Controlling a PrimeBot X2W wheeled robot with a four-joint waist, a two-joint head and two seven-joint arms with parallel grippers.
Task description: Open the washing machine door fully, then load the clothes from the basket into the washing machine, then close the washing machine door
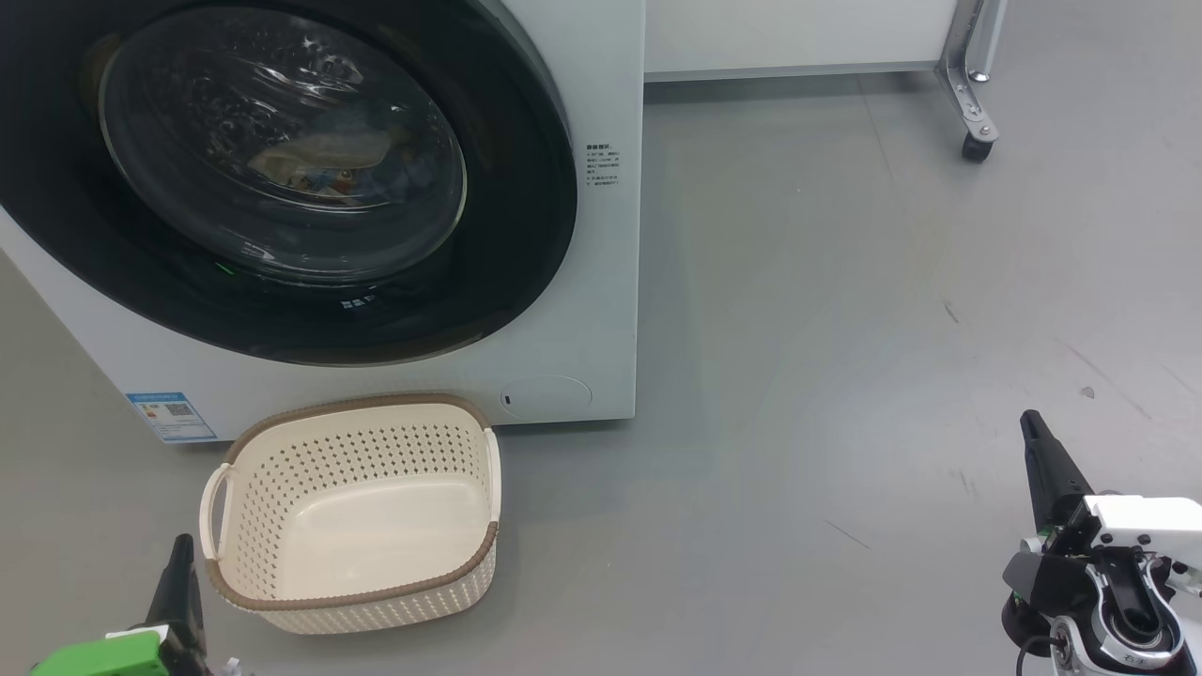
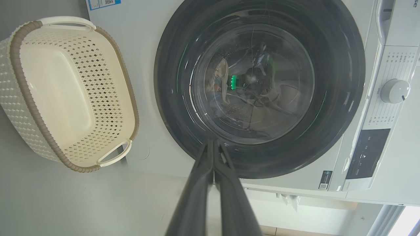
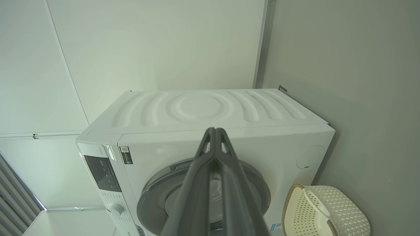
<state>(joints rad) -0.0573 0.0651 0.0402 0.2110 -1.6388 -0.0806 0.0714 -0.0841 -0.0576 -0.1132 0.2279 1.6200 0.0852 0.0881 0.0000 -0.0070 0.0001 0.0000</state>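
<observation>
In the lower left corner of the head view, the left jaws are pressed together, their dark tip just beside the small rectangular cream plastic basket (image 1: 376, 455) with perforated sides and a brown rim. The basket stands on the grey floor (image 1: 845, 329). In the lower right corner, the right jaws are also pressed together, well apart from the basket. Just behind the basket, the big white front-loading washing machine (image 1: 606, 282) fills the upper left. Its large round door with a glossy black rim (image 1: 526, 244) sits shut against the front. Behind the glass lie the clothes (image 1: 324, 158), cream-beige with blue and orange.
</observation>
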